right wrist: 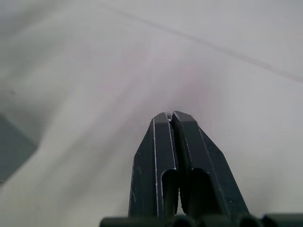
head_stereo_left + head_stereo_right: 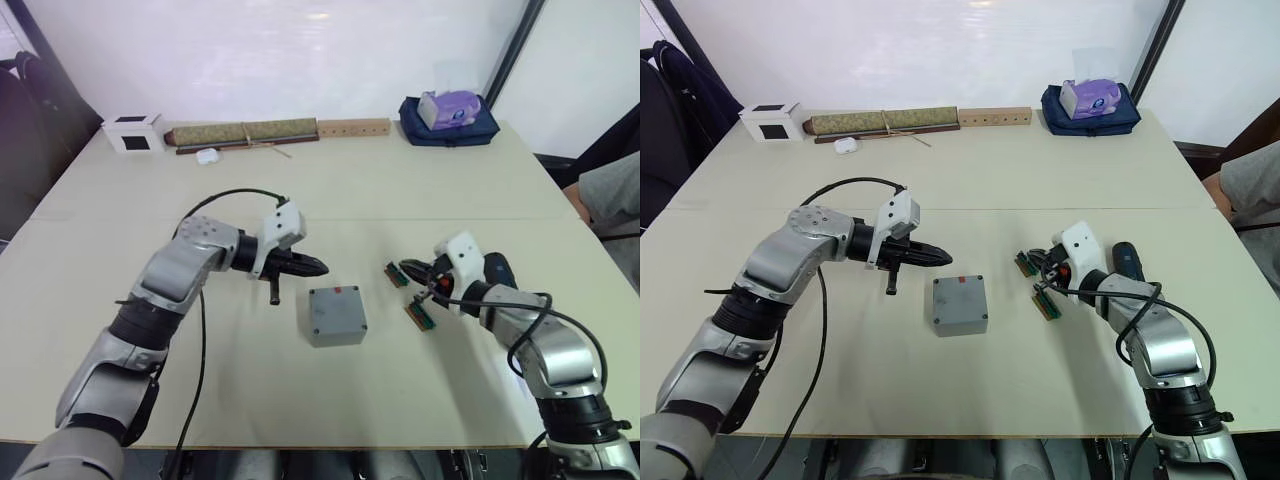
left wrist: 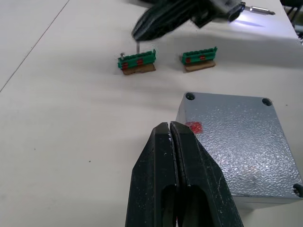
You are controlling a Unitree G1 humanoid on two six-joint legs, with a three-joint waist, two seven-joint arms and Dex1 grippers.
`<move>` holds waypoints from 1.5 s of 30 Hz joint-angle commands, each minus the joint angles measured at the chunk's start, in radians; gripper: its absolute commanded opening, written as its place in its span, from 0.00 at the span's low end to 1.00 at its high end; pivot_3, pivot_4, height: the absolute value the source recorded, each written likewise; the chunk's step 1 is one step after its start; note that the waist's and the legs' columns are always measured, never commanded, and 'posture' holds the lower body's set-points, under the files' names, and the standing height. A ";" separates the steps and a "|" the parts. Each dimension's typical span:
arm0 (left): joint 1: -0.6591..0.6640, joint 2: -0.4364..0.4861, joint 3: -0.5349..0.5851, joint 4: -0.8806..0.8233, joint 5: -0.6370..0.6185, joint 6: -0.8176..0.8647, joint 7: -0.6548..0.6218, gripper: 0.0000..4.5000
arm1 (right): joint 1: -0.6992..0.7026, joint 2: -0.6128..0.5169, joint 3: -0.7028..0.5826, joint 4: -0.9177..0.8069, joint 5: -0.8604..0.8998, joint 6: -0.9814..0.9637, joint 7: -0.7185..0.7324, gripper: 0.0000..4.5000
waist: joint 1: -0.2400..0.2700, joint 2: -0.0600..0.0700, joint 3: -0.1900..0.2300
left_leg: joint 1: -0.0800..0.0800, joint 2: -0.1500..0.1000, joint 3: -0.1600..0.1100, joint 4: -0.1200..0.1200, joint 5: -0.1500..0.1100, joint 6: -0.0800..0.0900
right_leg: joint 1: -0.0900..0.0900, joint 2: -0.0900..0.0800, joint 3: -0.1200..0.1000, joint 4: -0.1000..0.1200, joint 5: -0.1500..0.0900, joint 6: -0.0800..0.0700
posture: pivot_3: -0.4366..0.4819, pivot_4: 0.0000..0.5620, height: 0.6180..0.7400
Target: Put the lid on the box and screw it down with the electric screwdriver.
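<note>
Lid (image 2: 960, 299) on box, unscrewed; screwdriver (image 2: 1129, 262) lies beside right gripper (image 2: 1044, 262).
Both jaws clenched, right gripping a tiny screw; left gripper (image 2: 946, 258) hovers behind box. Right arm nearer tool.

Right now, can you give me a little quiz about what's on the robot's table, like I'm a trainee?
1. True or false: the lid with the red mark is already on the box.
2. How many green strips lie on the table near the right gripper? A: one. B: two. C: four.
3. Fill in: the left gripper is ____ (open or shut).

Key: 1 true; 2 B; 3 shut.
</note>
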 commanded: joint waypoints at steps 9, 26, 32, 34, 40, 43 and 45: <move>0.064 0.083 0.033 -0.093 -0.055 0.044 -0.065 0.00 | 0.021 -0.011 0.047 -0.317 0.098 0.108 0.016 0.01 | -0.003 0.000 0.000 | 0.000 0.001 -0.001 -0.001 0.000 0.000 | 0.000 0.000 0.000 0.000 0.000 0.000 | 0.48 0.27 1.00; 0.066 0.077 0.030 -0.131 -0.069 0.088 -0.032 0.00 | 0.041 -0.013 0.153 -0.311 0.046 0.090 0.001 0.01 | 0.000 0.000 0.000 | 0.001 0.000 -0.001 -0.001 0.000 0.000 | 0.001 0.000 -0.001 0.000 0.000 0.000 | 0.48 0.27 1.00; 0.059 0.065 0.027 -0.155 -0.075 0.116 -0.015 0.00 | 0.050 -0.026 0.164 -0.296 0.021 0.074 0.012 0.01 | 0.000 0.000 0.000 | 0.001 0.000 -0.001 -0.001 0.000 0.000 | 0.001 0.000 -0.001 0.000 0.000 0.000 | 0.48 0.27 1.00; 0.056 0.065 0.026 -0.158 -0.078 0.122 -0.013 0.00 | 0.051 -0.025 0.167 -0.292 0.015 0.071 0.014 0.01 | 0.000 0.000 0.000 | 0.001 0.000 -0.001 -0.001 0.000 0.000 | 0.001 0.000 -0.001 0.000 0.000 0.000 | 0.48 0.27 1.00; 0.044 0.066 0.024 -0.156 -0.081 0.126 -0.010 0.00 | 0.054 -0.018 0.176 -0.286 0.005 0.072 0.018 0.01 | 0.000 0.000 0.000 | 0.001 0.000 -0.001 -0.001 0.000 0.000 | 0.001 0.000 -0.001 0.000 0.000 0.000 | 0.48 0.27 1.00; 0.038 0.064 0.023 -0.150 -0.082 0.128 -0.011 0.00 | 0.050 -0.015 0.175 -0.277 0.000 0.088 0.008 0.01 | 0.000 0.000 0.000 | 0.001 0.000 -0.001 -0.001 0.000 0.000 | 0.001 0.000 -0.001 -0.001 0.000 0.000 | 0.48 0.27 1.00; 0.036 0.062 0.022 -0.147 -0.083 0.128 -0.011 0.00 | 0.048 -0.012 0.173 -0.274 -0.002 0.090 0.006 0.06 | 0.000 0.000 0.000 | 0.001 0.000 -0.001 -0.001 0.000 0.000 | 0.001 0.000 -0.001 -0.001 0.000 0.000 | 0.48 0.27 1.00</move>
